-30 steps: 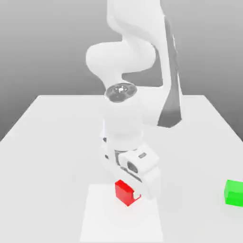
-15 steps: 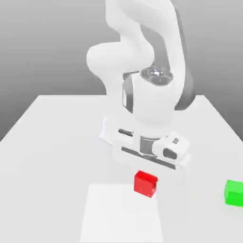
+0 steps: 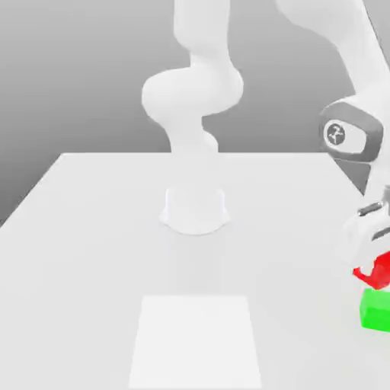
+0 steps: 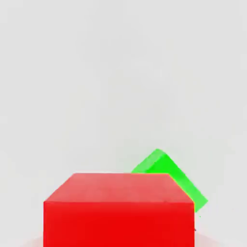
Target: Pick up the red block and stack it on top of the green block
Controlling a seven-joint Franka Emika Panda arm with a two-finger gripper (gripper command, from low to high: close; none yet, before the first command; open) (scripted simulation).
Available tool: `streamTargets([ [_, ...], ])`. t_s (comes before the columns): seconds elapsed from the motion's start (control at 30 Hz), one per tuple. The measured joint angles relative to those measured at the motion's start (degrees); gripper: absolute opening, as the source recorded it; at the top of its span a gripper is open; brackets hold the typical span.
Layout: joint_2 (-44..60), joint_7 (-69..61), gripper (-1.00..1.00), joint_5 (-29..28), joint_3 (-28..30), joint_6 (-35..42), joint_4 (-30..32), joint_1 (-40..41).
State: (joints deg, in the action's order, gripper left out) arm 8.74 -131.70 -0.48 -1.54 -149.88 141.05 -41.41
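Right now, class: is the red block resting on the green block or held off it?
Held off: the red block hangs tilted in the hand above the green block.

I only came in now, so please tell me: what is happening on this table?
A white robot arm holds a red block in its shut gripper, just above a green block near the table's edge on the exterior view's right. The red block looks tilted and is not yet set down on the green one. The hand view shows it partly overlapping the green block below.

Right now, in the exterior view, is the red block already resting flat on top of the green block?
No: the red block hangs tilted in the gripper, just above the green block.
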Motion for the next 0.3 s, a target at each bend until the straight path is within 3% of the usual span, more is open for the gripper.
streamTargets([
  [0.17, 6.6, -0.2, -1.00, -0.4, 0.0, -6.2, -0.5, -0.3],
  [0.2, 7.7, -0.1, 1.00, -0.6, 0.0, -7.2, -0.5, -0.4],
  [0.3, 7.7, -0.1, 1.00, -0.6, 0.0, -7.2, -0.5, -0.4],
])
